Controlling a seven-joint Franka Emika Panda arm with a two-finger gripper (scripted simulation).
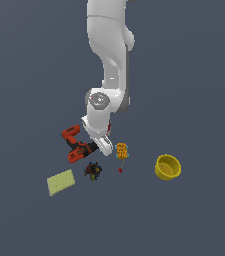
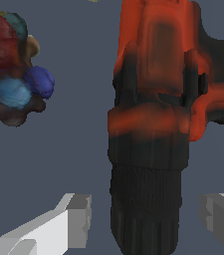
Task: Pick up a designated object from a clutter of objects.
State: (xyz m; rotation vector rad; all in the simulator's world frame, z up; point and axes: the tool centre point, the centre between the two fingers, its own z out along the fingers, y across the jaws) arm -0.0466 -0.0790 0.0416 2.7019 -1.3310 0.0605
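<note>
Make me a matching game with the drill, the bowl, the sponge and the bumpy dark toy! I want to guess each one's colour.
Things:
1. drill
2. bowl
3. sponge
4. bumpy dark toy

Colours:
A. yellow-green
B. dark with blue and other coloured blobs
C. red-orange and black
D. plain yellow

Pairs: 1-C, 2-D, 3-A, 4-B.

The end effector is open, with the drill's black chuck between its fingers.

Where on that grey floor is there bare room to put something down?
Between the orange-yellow block toy and the yellow bowl lies a bare stretch. Near the exterior view's edges it looks bare too. It is crowded where the gripper straddles the drill, close above the dark multicoloured thing and sponge.
</note>
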